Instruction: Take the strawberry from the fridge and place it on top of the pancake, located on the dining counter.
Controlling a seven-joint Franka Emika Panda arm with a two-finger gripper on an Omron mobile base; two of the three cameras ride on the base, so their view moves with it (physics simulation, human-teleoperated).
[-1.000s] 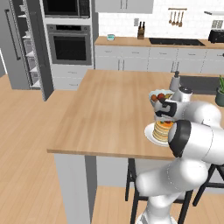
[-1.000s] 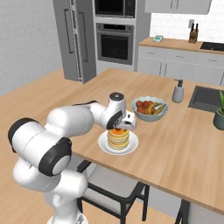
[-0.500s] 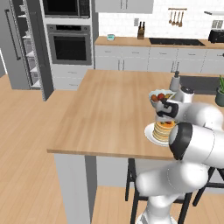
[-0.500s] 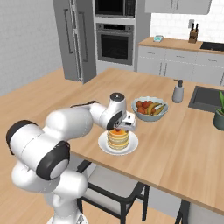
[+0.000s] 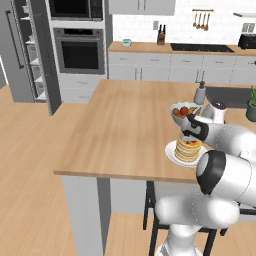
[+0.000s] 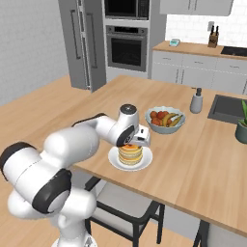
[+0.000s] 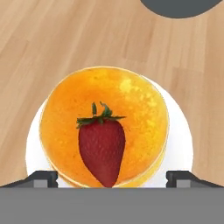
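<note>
The strawberry (image 7: 101, 146) lies on its side on top of the pancake (image 7: 131, 100), green top pointing away from the hand. The golden stack sits on a round white plate (image 7: 181, 140) on the dining counter (image 5: 120, 125). My gripper (image 7: 112, 178) hangs just above the stack, open, one fingertip on each side of the berry and well clear of it. From the base, the gripper (image 5: 192, 131) hovers over the pancake (image 5: 187, 147), and the gripper (image 6: 135, 140) sits over the pancake (image 6: 130, 153). The fridge (image 5: 22, 50) stands far back left with a door open.
A grey bowl of mixed fruit (image 6: 165, 119) stands right behind the plate. A soap dispenser (image 6: 196, 100), a sink (image 6: 229, 108) and a potted plant (image 6: 241, 128) lie further right. A chair (image 6: 125, 207) sits under the counter's near edge.
The jaws have come a little lower above the pancake, over the strawberry, which stays on the stack. The arm's elbow has sunk and swung outward.
</note>
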